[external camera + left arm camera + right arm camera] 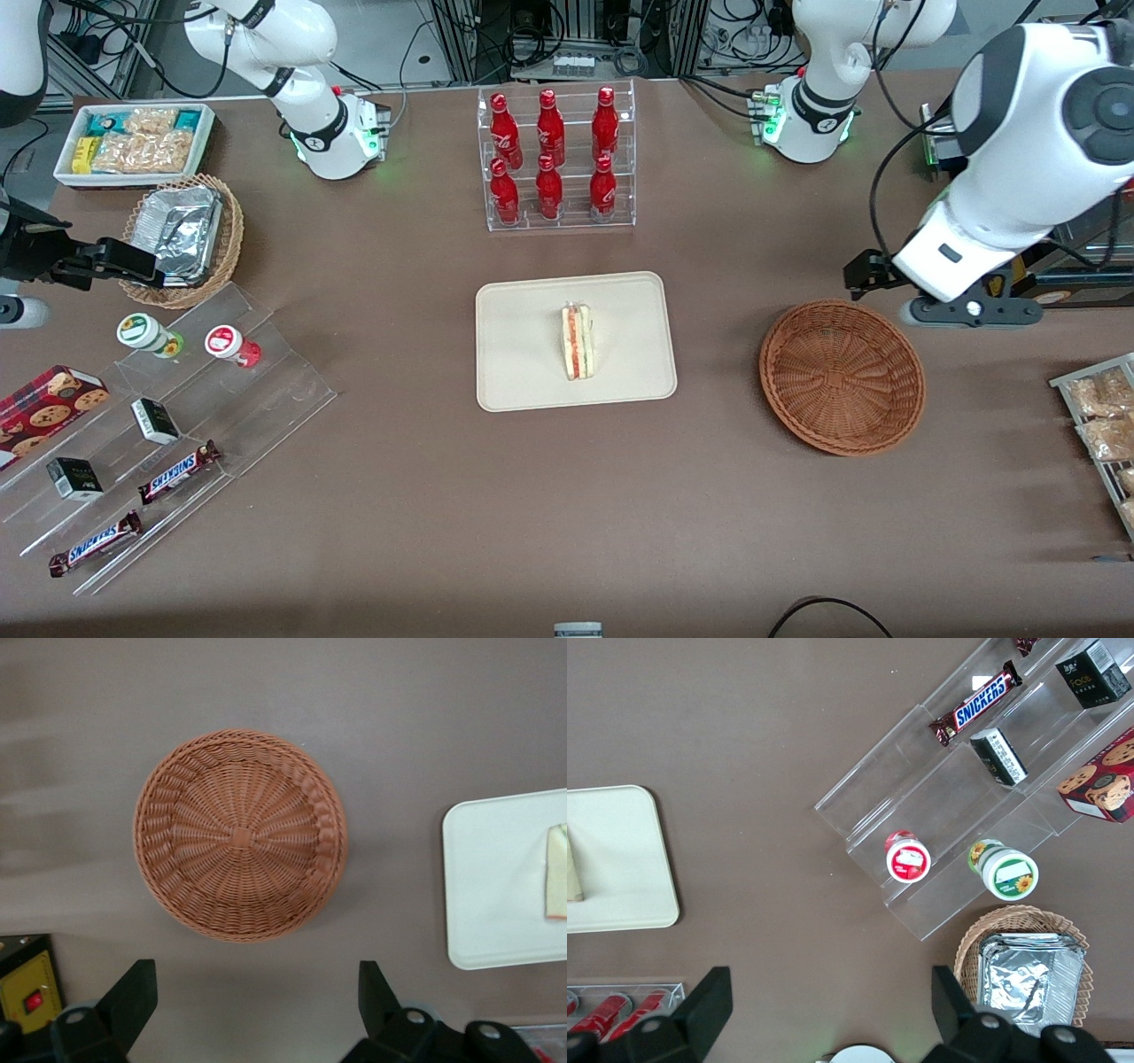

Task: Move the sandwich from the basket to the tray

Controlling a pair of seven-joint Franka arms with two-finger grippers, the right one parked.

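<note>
Red-green layered sandwich (578, 341) on tray (512, 372), gripper (257, 997) (fingers apart) above basket (842, 377)

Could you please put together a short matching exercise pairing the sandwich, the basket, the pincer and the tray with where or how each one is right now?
Things:
1. sandwich
2. basket
3. pincer
4. tray

States:
A. holds nothing, toward the working arm's end of the table
B. open, raised above the table beside the basket
C. lying on the tray
D. mid-table, nearer the front camera than the red bottles

Pairs: 1-C, 2-A, 3-B, 4-D
</note>
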